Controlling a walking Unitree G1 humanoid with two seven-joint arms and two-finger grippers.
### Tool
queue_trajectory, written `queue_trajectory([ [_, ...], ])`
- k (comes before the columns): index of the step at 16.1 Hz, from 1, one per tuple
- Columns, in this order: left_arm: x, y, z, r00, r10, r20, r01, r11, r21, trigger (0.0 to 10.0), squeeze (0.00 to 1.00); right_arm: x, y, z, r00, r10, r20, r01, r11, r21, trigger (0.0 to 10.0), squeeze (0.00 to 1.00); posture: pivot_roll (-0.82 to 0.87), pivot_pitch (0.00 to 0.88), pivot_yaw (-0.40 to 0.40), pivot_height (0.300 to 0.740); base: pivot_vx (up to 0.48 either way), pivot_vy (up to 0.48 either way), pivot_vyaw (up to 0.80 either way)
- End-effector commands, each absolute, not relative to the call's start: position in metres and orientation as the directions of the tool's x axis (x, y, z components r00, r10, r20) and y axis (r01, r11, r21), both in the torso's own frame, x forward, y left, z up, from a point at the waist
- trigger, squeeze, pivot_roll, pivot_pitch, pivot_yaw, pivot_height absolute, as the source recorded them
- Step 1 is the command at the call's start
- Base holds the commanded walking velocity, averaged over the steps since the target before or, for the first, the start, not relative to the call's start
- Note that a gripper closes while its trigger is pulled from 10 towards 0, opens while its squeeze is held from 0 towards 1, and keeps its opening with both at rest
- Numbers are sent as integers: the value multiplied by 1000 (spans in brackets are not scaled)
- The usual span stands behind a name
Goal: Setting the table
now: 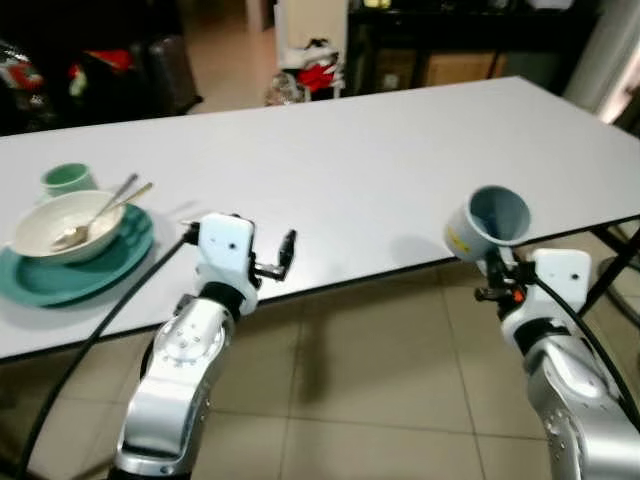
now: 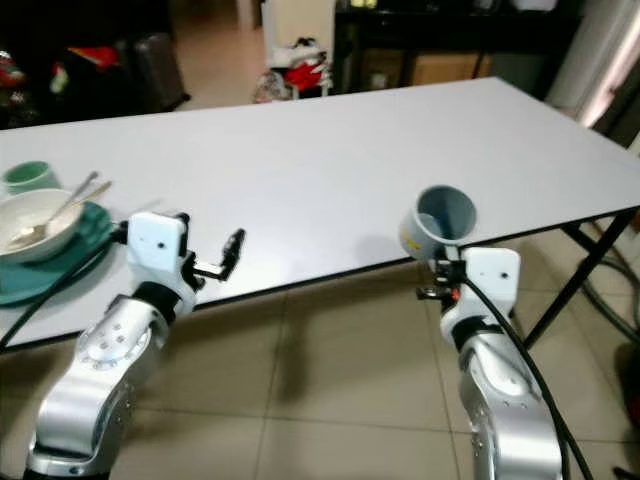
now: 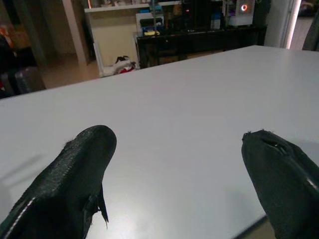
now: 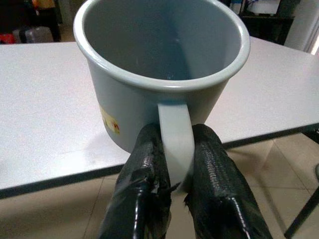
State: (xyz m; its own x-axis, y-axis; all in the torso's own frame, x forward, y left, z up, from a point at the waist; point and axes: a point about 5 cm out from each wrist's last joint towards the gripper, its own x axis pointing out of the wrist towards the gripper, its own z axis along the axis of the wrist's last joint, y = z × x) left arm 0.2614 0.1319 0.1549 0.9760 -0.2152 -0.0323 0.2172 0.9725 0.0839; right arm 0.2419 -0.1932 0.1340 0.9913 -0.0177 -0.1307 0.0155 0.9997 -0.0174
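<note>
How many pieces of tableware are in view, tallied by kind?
Mugs: 2, a pale blue enamel mug held by its handle in the right gripper, and a small green mug
Bowls: 1, white bowl
Plates: 1, teal plate
Spoons: 2
Total: 6

Ahead of my left gripper, fingers spread wide at the near table edge, I see bare white table running out to the far side. Off to its left, well apart, sit the teal plate, white bowl with spoon, and green cup. My right gripper pinches the grey mug by the handle at the edge; open tabletop lies beyond it.
</note>
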Motion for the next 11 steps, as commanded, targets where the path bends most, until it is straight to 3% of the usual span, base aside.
queue_trajectory([
  [1, 263, 134, 157, 979, -202, -24, 203, 975, 91, 10000, 0, 244, -190, 137, 992, 6, -123, -7, 1000, -5, 10000, 0, -115, 0, 2, 740, 337, 0, 0],
  [8, 261, 135, 157, 984, -175, -17, 176, 981, 86, 10000, 0, 253, -178, 144, 984, 143, -102, -148, 988, -45, 10000, 0, -99, 0, -17, 740, 334, 0, 0],
  [11, 262, 137, 159, 985, -172, -17, 173, 981, 91, 10000, 0, 254, -168, 143, 973, 205, -108, -214, 974, -77, 10000, 0, -97, 0, 2, 740, 334, 0, 800],
])
